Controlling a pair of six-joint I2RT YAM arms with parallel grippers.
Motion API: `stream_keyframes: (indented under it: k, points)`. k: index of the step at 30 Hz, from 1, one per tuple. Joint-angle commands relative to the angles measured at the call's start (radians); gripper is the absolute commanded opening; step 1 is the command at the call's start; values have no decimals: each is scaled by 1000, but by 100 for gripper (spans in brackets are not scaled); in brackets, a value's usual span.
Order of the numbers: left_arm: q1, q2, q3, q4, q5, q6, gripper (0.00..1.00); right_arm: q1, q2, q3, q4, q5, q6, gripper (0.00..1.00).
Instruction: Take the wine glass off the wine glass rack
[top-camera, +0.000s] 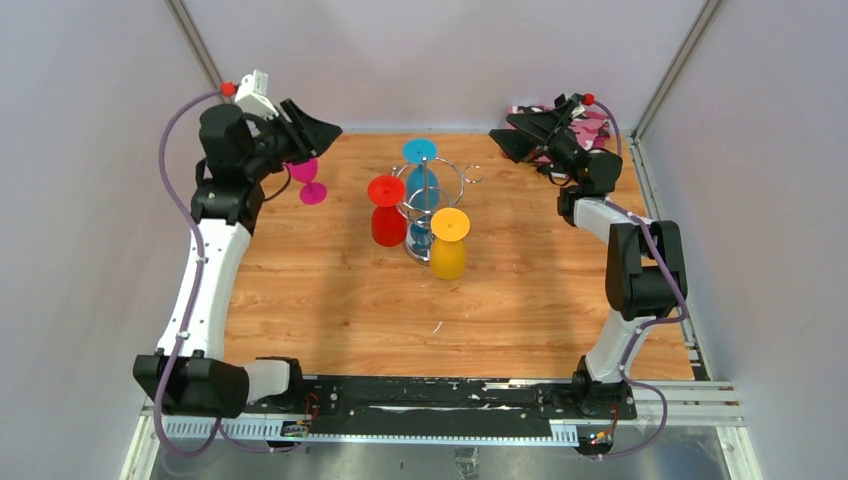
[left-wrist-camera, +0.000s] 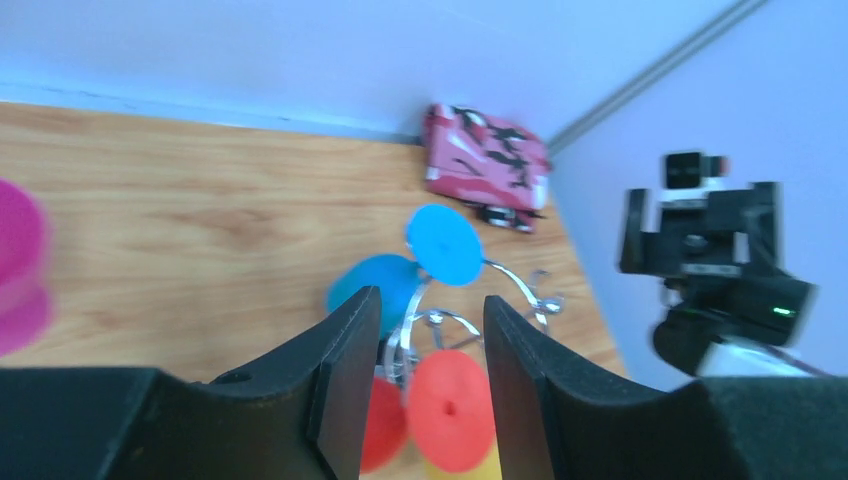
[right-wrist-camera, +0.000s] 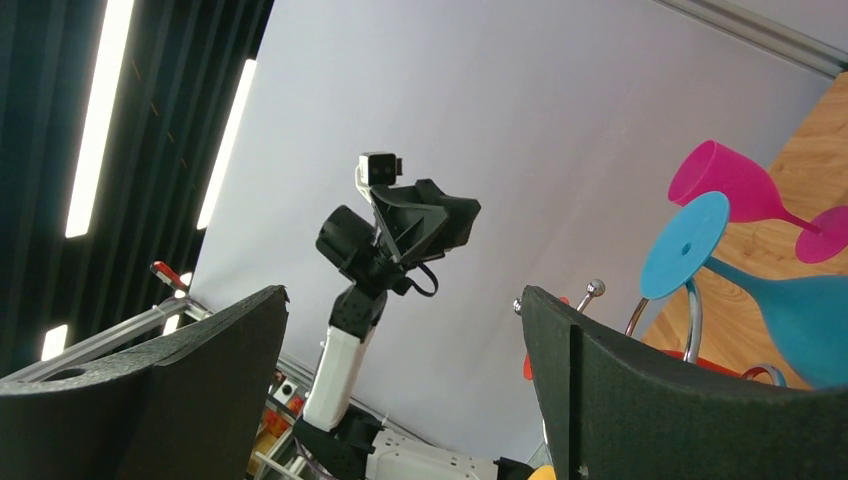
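3 plastic wine glasses (top-camera: 386, 215) hang on the chrome wire rack (top-camera: 428, 192); a magenta plastic glass (top-camera: 308, 180) sits well apart. Left gripper (left-wrist-camera: 430, 310) and right gripper (right-wrist-camera: 400, 300) show fingers apart, empty.

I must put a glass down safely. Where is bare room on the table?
Free: the table's near half, between the wine glass rack and the near edge; also the strip right of the rack. Crowded: around the rack, and by the pink glass back left.

Overhead from near side, wrist views low, facing inward (all share the wine glass rack (top-camera: 430, 198))
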Motion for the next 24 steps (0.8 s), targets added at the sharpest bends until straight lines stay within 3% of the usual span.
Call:
stream_keyframes:
  k: [1, 5, 8, 12, 15, 19, 22, 24]
  points:
    - [-29, -64, -227, 384, 151, -317, 47, 11, -28, 4, 58, -24, 6, 92]
    - [-54, -141, -321, 360, 103, -322, 47, 12, -54, -15, 58, -27, 3, 92]
    - [-71, -154, -350, 249, 49, -269, 47, 11, -84, -41, 53, -32, -8, 92]
    - [-73, -150, -416, 265, 52, -273, 47, 11, -128, -63, -2, -78, -54, 91]
    - [-75, -161, -448, 285, 46, -278, 48, 11, -218, -113, -224, -89, -233, 92]
    - [-75, -173, -432, 255, 24, -249, 50, 11, -307, -81, -722, -67, -636, 92]
    - [-77, -163, -420, 255, 27, -246, 51, 14, -315, -35, -897, -48, -752, 90]
    - [-81, -153, -423, 256, 34, -245, 51, 14, -313, -39, -896, -47, -744, 90]
